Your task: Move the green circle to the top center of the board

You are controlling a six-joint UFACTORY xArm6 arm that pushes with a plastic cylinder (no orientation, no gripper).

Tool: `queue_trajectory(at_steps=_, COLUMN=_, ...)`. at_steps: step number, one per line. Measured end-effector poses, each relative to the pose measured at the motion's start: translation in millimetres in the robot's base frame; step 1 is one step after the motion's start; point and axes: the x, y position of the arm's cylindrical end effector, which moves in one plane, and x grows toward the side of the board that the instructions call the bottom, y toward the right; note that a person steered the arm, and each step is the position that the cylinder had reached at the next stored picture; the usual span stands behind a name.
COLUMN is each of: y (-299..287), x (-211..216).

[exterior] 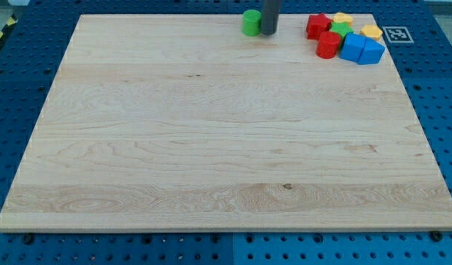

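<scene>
The green circle (pixel 251 22) is a short green cylinder standing near the top edge of the wooden board (pixel 211 147), a little right of the middle. My tip (pixel 269 33) comes down from the view's top and rests right beside the green circle, on its right side, touching or nearly touching it.
A cluster of blocks sits at the board's top right corner: a red block (pixel 317 25), a red cylinder (pixel 328 45), a green block (pixel 341 30), two yellow blocks (pixel 343 17) (pixel 372 32), and two blue blocks (pixel 352 46) (pixel 372 52). A marker tag (pixel 397 34) lies just off the board.
</scene>
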Motion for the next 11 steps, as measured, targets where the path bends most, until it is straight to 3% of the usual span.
queue_trajectory(at_steps=2, y=-22, x=8)
queue_trajectory(at_steps=3, y=13, x=43)
queue_trajectory(at_steps=4, y=33, x=33)
queue_trajectory(at_steps=6, y=17, x=-38)
queue_trajectory(at_steps=11, y=-51, x=-43)
